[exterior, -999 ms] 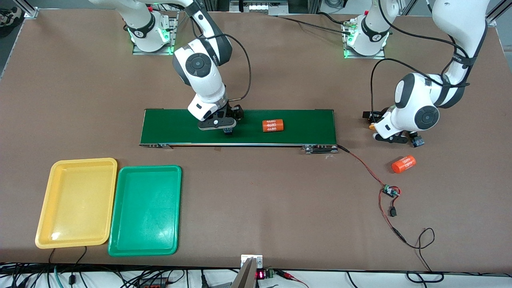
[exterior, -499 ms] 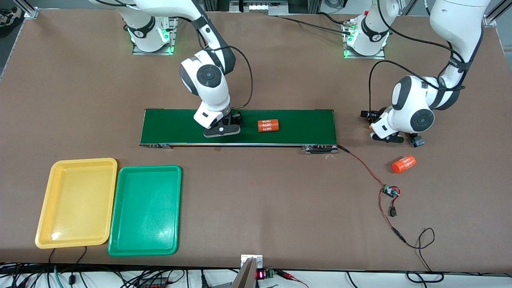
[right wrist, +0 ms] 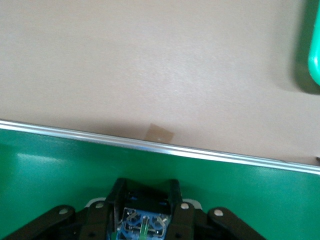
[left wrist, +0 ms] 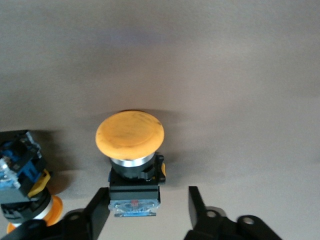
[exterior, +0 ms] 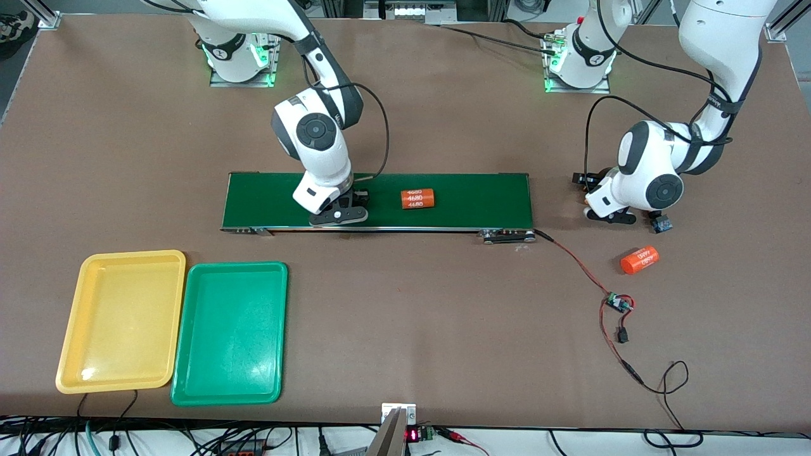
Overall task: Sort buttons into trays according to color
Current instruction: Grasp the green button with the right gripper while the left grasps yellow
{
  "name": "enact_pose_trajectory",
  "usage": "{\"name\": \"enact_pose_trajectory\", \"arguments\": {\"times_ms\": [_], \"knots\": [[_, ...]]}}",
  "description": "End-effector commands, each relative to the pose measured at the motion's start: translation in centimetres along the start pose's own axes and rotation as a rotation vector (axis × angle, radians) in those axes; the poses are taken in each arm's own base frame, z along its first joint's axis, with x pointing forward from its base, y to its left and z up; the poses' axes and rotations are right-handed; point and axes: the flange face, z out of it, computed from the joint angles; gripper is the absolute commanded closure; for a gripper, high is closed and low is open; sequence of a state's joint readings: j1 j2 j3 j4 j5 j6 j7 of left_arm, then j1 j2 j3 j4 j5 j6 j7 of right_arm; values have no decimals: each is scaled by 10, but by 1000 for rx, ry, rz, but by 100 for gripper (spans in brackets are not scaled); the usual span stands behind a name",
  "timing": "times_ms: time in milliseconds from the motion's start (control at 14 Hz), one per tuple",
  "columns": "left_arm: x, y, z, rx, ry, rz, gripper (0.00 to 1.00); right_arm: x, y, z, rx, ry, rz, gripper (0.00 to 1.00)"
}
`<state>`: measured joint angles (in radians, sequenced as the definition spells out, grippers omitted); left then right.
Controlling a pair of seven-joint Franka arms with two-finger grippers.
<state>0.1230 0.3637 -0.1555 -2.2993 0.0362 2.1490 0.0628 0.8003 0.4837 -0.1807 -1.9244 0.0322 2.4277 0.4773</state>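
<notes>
My left gripper (exterior: pixel 609 214) is low over the table past the belt's end, toward the left arm's end. It is open (left wrist: pixel 147 192), its fingers either side of the dark body of an upright yellow-capped button (left wrist: pixel 130 134). A second yellow-capped button (left wrist: pixel 22 180) lies tipped beside it; its dark blue body shows in the front view (exterior: pixel 659 223). My right gripper (exterior: pixel 338 214) is over the belt's nearer edge, closing (right wrist: pixel 145 185) on a dark blue button (right wrist: pixel 145 220) whose cap is hidden. The yellow tray (exterior: pixel 120 320) and green tray (exterior: pixel 231 332) lie side by side, nearer the camera.
The dark green conveyor belt (exterior: pixel 475 199) carries an orange cylinder (exterior: pixel 418 199) with white print. Another orange cylinder (exterior: pixel 638 259) lies on the table nearer the camera than my left gripper. A tiny circuit board (exterior: pixel 618 303) sits on red-black wires running from the belt's end.
My right gripper has moved toward the belt's nearer edge. The orange cylinder on the belt has drifted toward the right arm's end. My left gripper has shifted slightly.
</notes>
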Motion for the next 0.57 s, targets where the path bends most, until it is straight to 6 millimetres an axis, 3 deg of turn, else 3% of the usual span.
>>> {"name": "enact_pose_trajectory", "arguments": {"times_ms": [0,214,357,499], "knots": [[-3,-7,-1,-21,6,79,54,-5,4,-6,-28,-68,77,87],[-5,-6,-22,-11,34,77,88,-2,17,-22,-35,-94,87,90],[-3,0,-48,3,74,76,97,16,34,-44,-19,-74,115,90],[3,6,-86,12,92,88,100,38,36,-76,-7,-56,96,90]]}}
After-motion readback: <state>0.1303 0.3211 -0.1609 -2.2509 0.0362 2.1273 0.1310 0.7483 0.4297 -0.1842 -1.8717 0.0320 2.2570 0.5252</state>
